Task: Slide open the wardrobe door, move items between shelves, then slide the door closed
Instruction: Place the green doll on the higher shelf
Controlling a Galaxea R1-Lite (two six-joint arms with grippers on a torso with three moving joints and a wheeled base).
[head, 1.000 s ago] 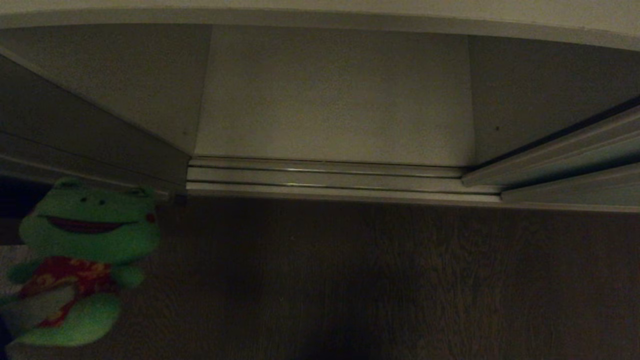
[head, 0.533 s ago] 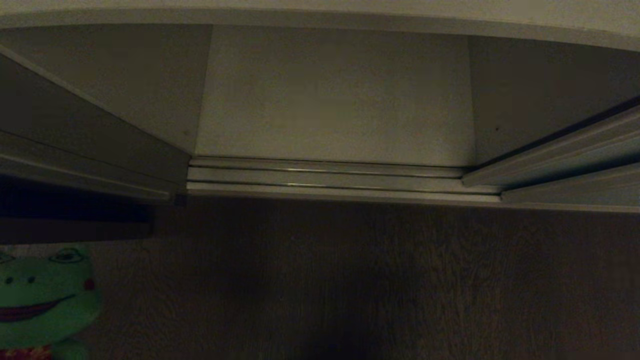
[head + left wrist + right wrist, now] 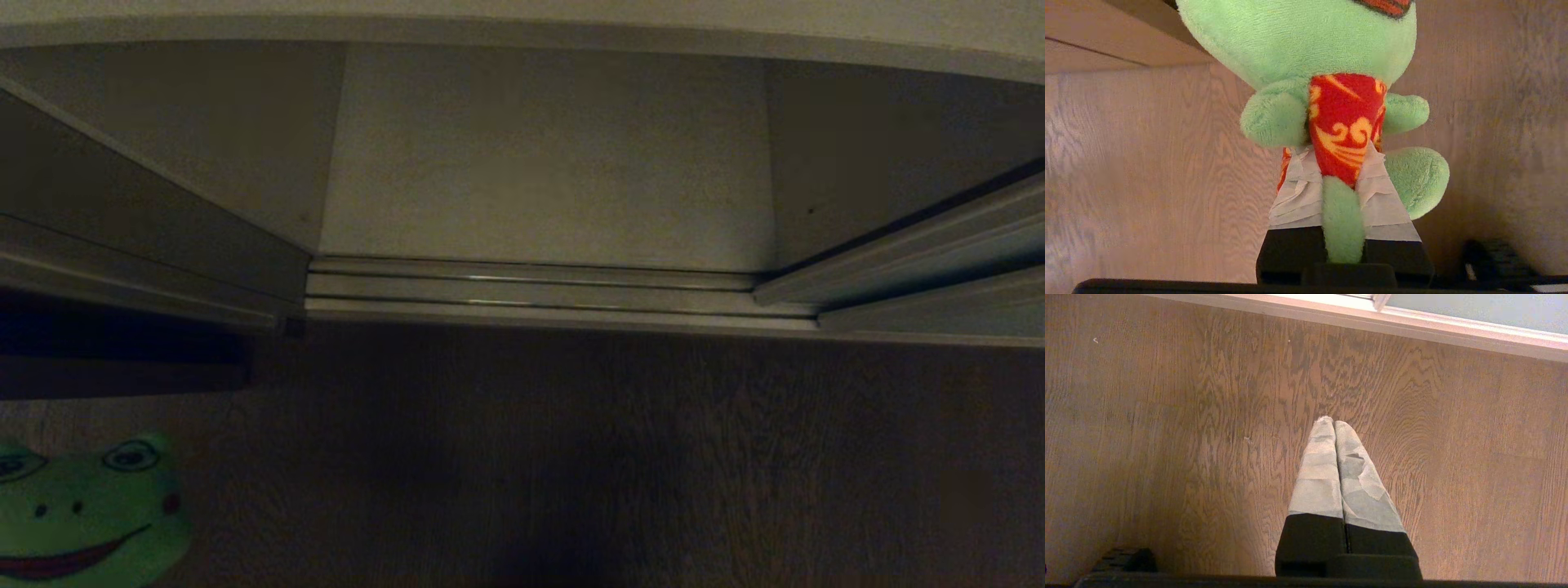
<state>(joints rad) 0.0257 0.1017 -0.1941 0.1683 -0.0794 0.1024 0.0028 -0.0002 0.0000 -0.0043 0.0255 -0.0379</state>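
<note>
Your frog (image 3: 86, 514) sits in the lower left corner of the head view, only its grinning green head inside the frame, eyes toward the top. In the left wrist view the frog (image 3: 1331, 102) fills the upper middle, and you can see how it is held: your left hand (image 3: 1341, 192) is pinching its red flowered shirt and body between two tape-wrapped fingers (image 3: 1294, 196), with one green leg hanging down between them. The toy is clear of the floor (image 3: 1147, 163), whose wood grain shows behind it on both sides.

Above the frog in the head view you have the wardrobe standing open. The bottom shelf (image 3: 539, 163) is a pale board across the upper middle of the frame, with the door track (image 3: 531, 290) running along its front edge. The sliding door (image 3: 922, 257) is pushed to the right, its lower edge slanting across the right side of the frame. A side panel (image 3: 147, 220) slants down the left side. The dark wood floor (image 3: 612, 457) covers the lower half.

Your right hand (image 3: 1333, 424) shows only in its own wrist view, in the centre, fingers pressed together with nothing between them, pointing at bare floor. The wardrobe's pale base rail (image 3: 1412, 326) crosses the top of that frame.
</note>
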